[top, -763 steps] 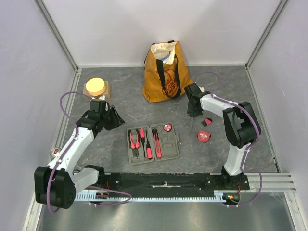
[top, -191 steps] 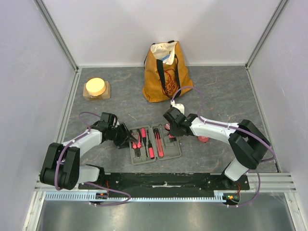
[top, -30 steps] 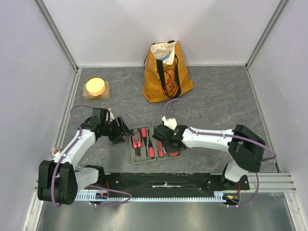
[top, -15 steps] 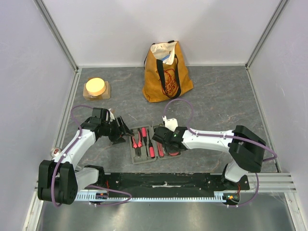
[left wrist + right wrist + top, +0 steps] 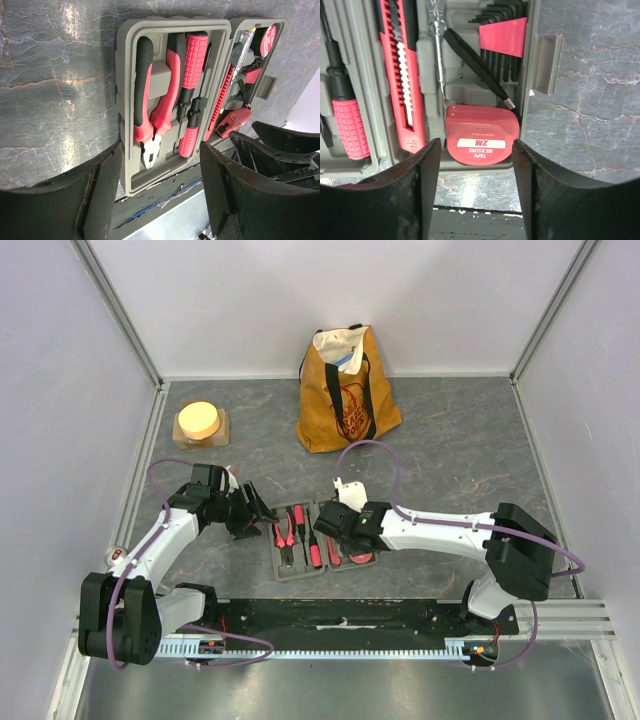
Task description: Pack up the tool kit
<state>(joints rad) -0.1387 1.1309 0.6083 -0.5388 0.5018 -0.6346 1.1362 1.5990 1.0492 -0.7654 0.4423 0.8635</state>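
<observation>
While the right gripper (image 5: 476, 150) and left gripper (image 5: 159, 161) gape empty above it, the stiff, light case (image 5: 125, 75) looks best taken by its latch tab (image 5: 547, 62).

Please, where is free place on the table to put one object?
Bare tabletop lies right of the tote bag, and between it and the tan block. It is crowded around the tool case, between left gripper and right gripper.

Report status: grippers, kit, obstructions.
Left gripper open at case edge. Right gripper open over tape measure, in case. Strap lies across hex keys.
</observation>
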